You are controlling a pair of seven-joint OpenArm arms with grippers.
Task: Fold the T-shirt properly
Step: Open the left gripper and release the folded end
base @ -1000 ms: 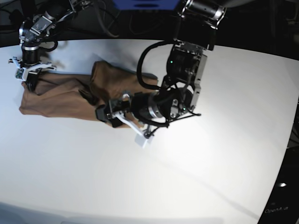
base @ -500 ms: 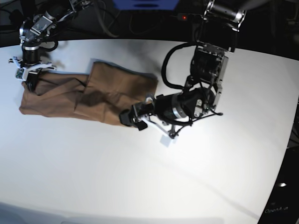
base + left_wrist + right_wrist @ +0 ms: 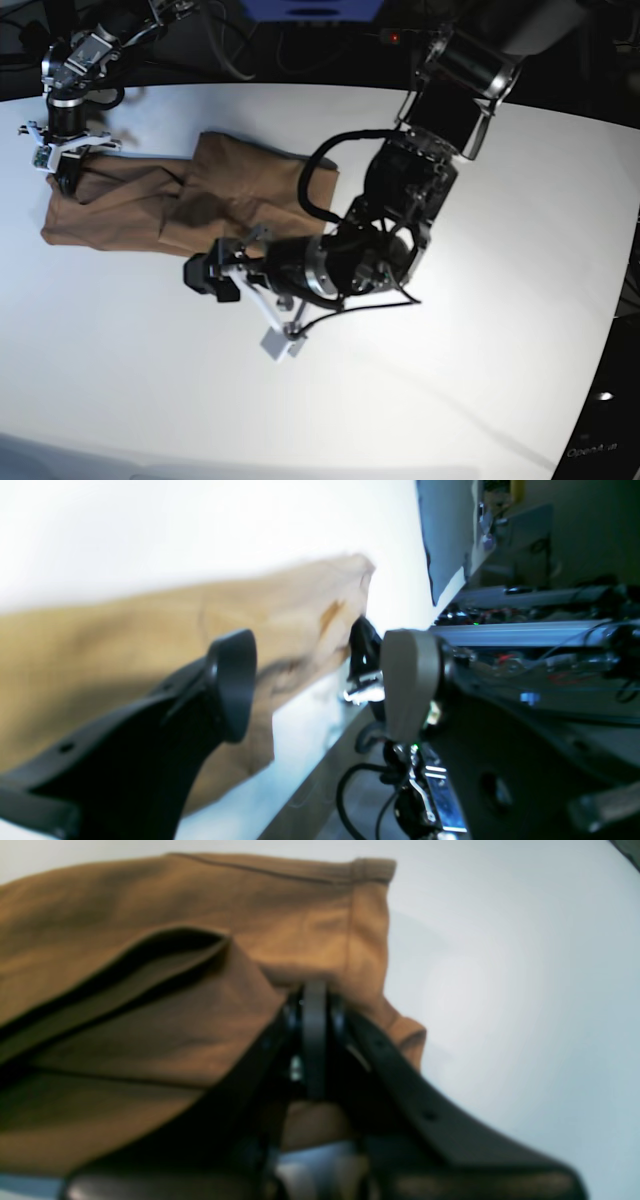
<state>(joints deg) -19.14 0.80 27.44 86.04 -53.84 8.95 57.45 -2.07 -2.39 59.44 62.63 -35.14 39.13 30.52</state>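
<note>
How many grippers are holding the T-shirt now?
1. The right gripper is shut on the T-shirt at its far end. The left gripper is open near the shirt's front edge, holding nothing.

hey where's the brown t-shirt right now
In the base view the T-shirt lies on the white table at upper left, its far-left corner pinched by the right end effector, the open left end effector beside its near edge.
</note>
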